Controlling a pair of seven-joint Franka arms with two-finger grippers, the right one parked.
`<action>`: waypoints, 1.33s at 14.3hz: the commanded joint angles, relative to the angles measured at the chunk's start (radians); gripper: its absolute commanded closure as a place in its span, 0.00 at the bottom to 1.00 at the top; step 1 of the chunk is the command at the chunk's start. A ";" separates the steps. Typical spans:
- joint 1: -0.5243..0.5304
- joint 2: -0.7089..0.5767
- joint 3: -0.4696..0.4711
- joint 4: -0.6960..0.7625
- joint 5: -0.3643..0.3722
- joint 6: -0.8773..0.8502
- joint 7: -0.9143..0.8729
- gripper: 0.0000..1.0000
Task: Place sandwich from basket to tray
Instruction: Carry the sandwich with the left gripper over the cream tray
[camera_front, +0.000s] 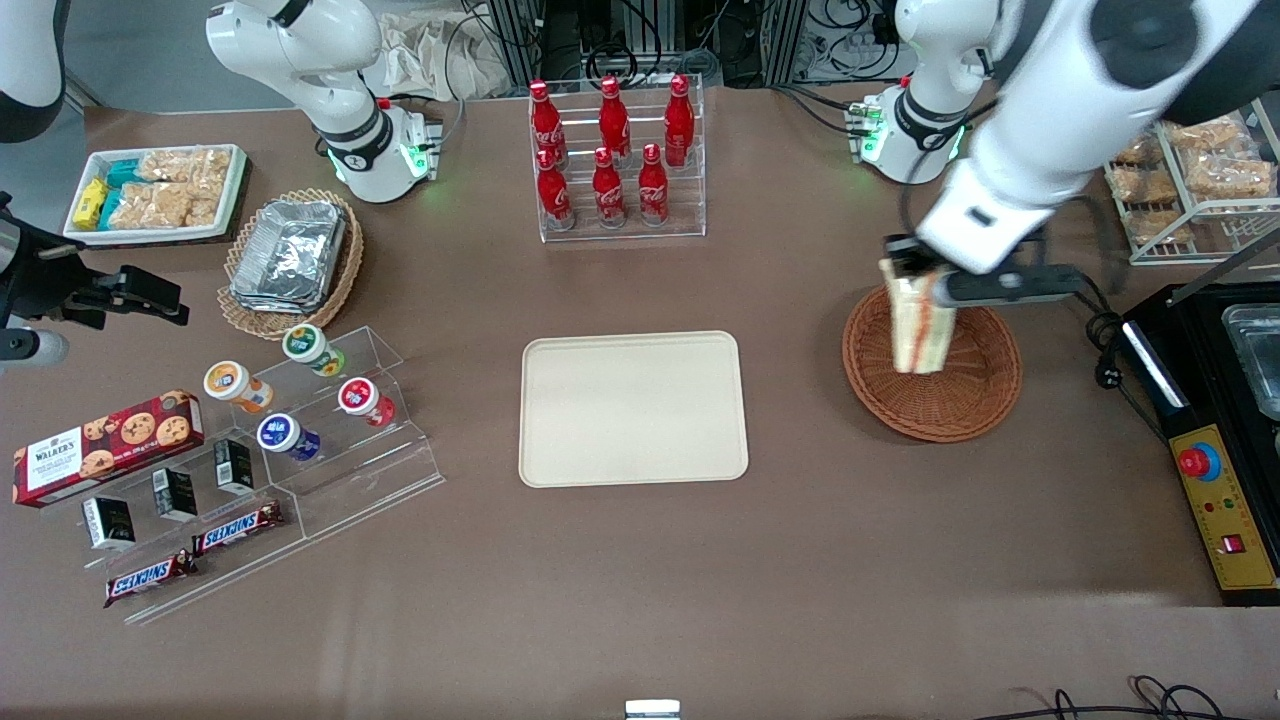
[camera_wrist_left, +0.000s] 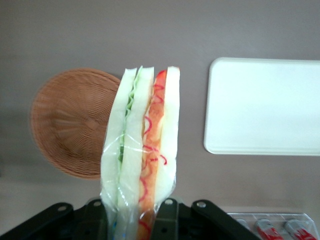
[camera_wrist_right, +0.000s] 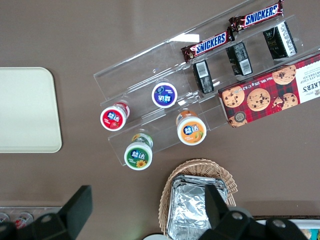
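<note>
- Tray (camera_front: 633, 408) sits bare on the tabletop; your placing step is not done.
- Sandwich (camera_front: 922, 325) hangs above the basket (camera_front: 975, 405), lifted clear of the weave, so you can judge the pick as finished and the carry as what remains.
- Gripper (camera_front: 915, 272) is above the basket's 12 to 1 o'clock rim; its fingers (camera_wrist_left: 166, 220) are clamped on the wrapped wedge's upper end, with the wedge hanging from them toward 6 o'clock.

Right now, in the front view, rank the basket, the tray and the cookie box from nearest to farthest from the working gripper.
The gripper holds the sandwich above the basket.
1. Basket, directly beneath.
2. Tray, mid-table.
3. Cookie box, toward the parked arm's end.
</note>
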 joint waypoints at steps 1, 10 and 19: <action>0.003 0.130 -0.096 0.043 0.001 0.067 -0.113 1.00; -0.140 0.555 -0.153 0.034 0.258 0.489 -0.384 1.00; -0.161 0.675 -0.151 0.036 0.370 0.576 -0.461 0.93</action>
